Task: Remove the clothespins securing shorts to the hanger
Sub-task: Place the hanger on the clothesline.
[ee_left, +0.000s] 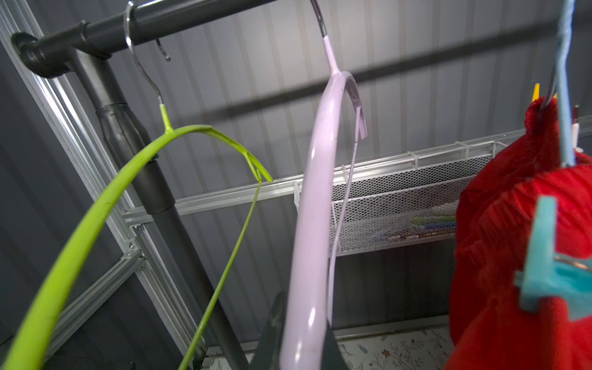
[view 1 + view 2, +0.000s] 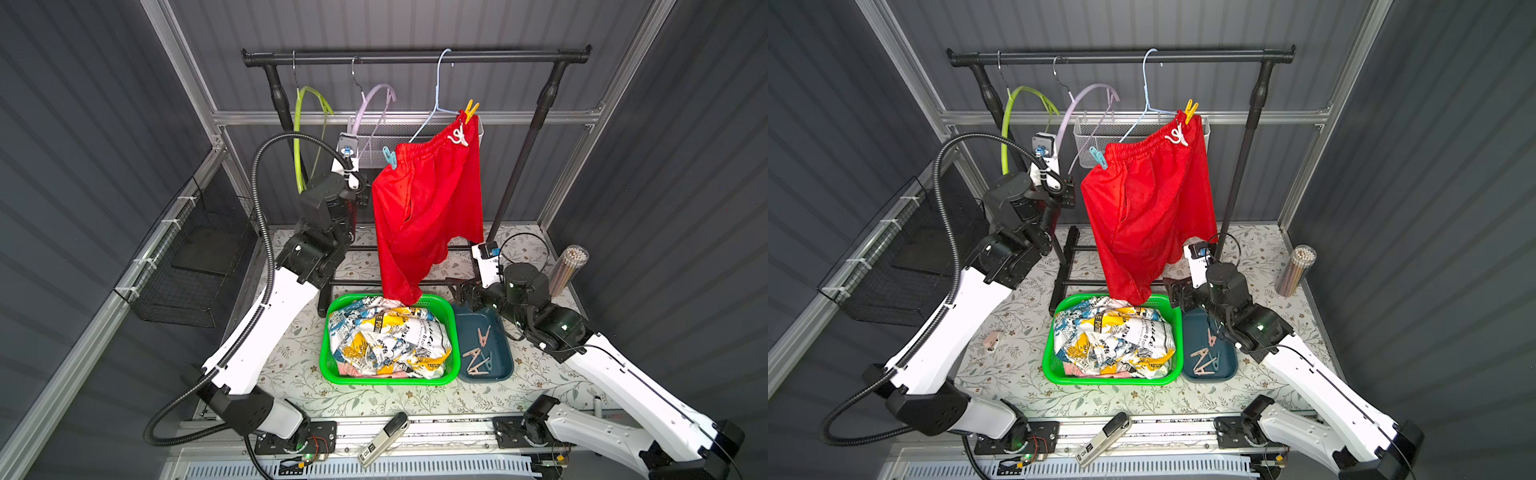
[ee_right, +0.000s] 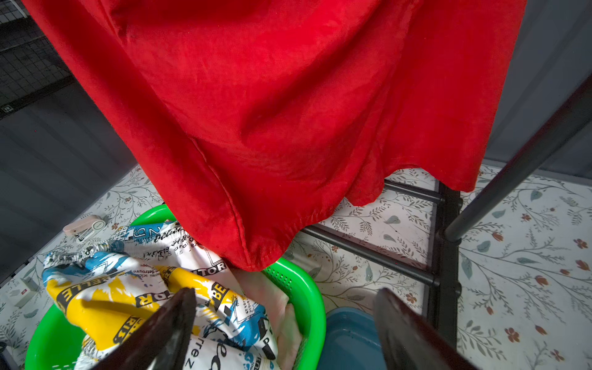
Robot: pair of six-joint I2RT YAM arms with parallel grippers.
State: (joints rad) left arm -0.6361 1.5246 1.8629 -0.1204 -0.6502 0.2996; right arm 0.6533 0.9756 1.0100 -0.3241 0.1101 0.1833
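On the pale-blue hanger (image 1: 565, 128), which hangs tilted from the black rail (image 2: 415, 56), the red shorts (image 2: 428, 208) are pinned at both ends of the waistband. A yellow clothespin (image 2: 471, 109) sits at the high end, beside the white drawstring, and a light-blue clothespin (image 2: 389, 158) at the low end. Both pins stick out past the fabric edge with open air around their handles.

The lowest hem corner of the red shorts touches the print shorts (image 2: 390, 336) heaped in the green basket (image 2: 326, 353), near its back rim. A strip of pink shorts (image 2: 357, 371) shows under them at the front rim. On the print, "BE" and "TOR" can be read in the right wrist view; the finer lines are too small. Just beside the basket, the teal tray (image 2: 498, 361) holds several beige clothespins (image 2: 483, 336).

The right gripper (image 3: 285, 307) hovers low over the seam between basket and tray, fingers spread wide and holding nothing, with the red hem just ahead of it. The rack's right post (image 2: 519, 166) stands close on the yellow pin's side, leaving only a narrow lane there.

The left gripper (image 1: 302, 323) is raised on the blue pin's side, its fingers pressed onto the lower arm of the lilac hanger (image 1: 320, 192). A clear gap separates that hanger from the red waistband. A bare green hanger (image 1: 96, 208) hangs beyond it.
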